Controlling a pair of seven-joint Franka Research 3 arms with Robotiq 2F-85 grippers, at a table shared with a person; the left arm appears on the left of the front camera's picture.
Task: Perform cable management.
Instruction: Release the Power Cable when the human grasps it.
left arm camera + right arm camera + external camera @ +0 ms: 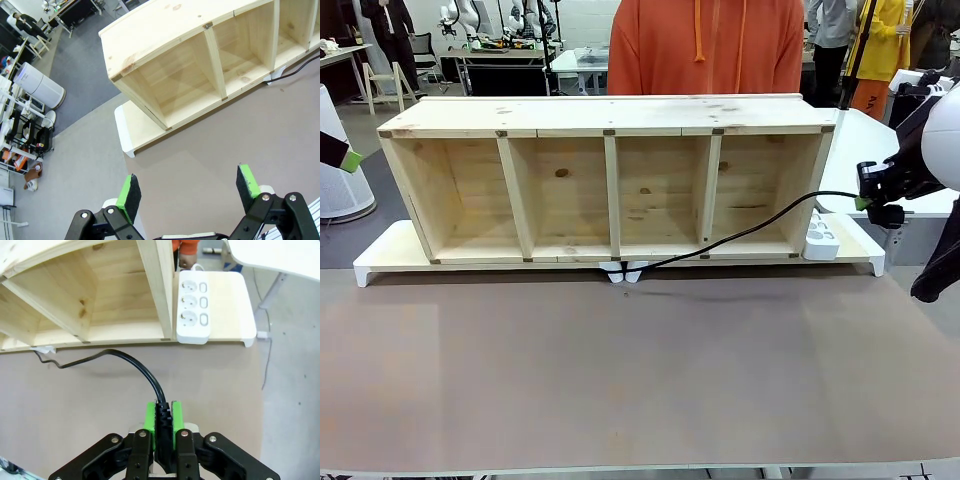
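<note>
The cable [740,232] is a thin black cord that runs from white clips [625,271] at the shelf's front edge up and to the right. My right gripper [865,202] is shut on its thick end by the plug [886,214], in the air right of the wooden shelf [610,180]. In the right wrist view the cable [136,363] rises from between the green pads of the right gripper [163,421] and curves left toward the shelf. My left gripper [189,187] is open and holds nothing, above the table left of the shelf [200,60]; its green tip [351,159] shows at the left edge.
A white power strip [820,236] with three sockets [192,305] lies on the white base board [380,262] at the shelf's right end. A person in an orange hoodie [705,45] stands behind the shelf. The brown tabletop [620,370] is bare in front.
</note>
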